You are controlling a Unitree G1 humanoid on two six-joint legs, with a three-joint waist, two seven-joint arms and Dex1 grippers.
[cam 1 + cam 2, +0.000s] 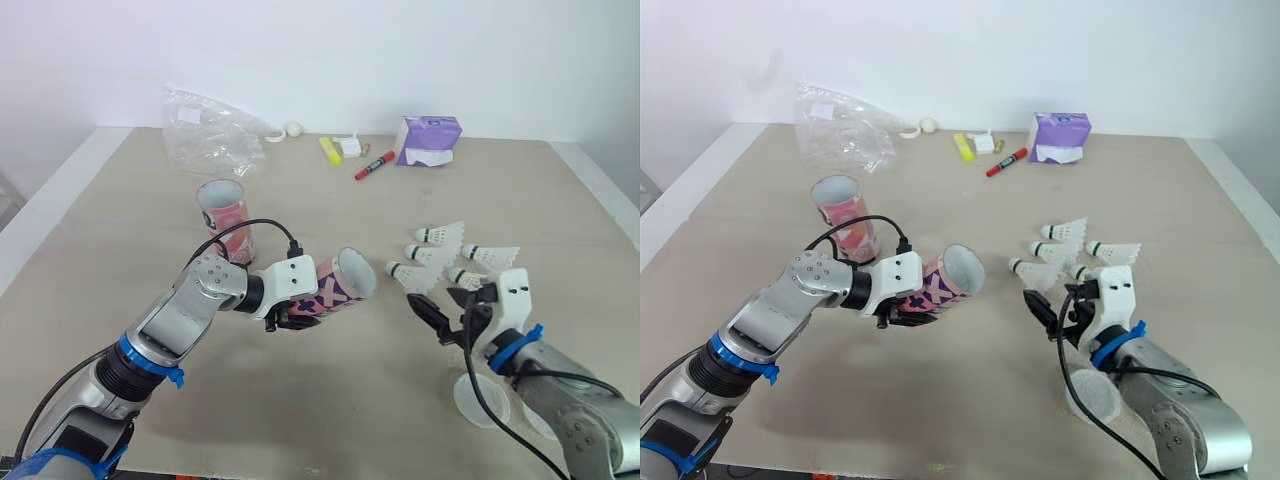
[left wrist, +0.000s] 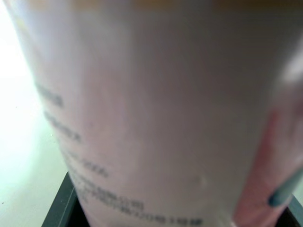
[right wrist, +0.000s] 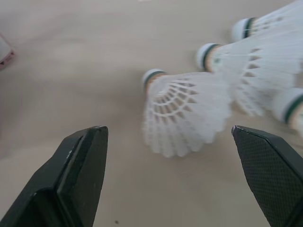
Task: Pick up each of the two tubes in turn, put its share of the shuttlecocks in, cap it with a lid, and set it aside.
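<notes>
My left gripper is shut on a pink and purple tube, held tilted just above the table with its open mouth facing the shuttlecocks. The tube's printed wall is very close in the left wrist view. A second pink tube stands upright behind it. Several white shuttlecocks lie in a cluster to the right. My right gripper is open just in front of them, the nearest shuttlecock lying ahead between its fingers. Translucent lids lie by my right wrist.
At the back of the beige table lie a crumpled clear plastic bag, a small white ball, a yellow item, a red marker and a purple tissue pack. White borders edge the table on both sides.
</notes>
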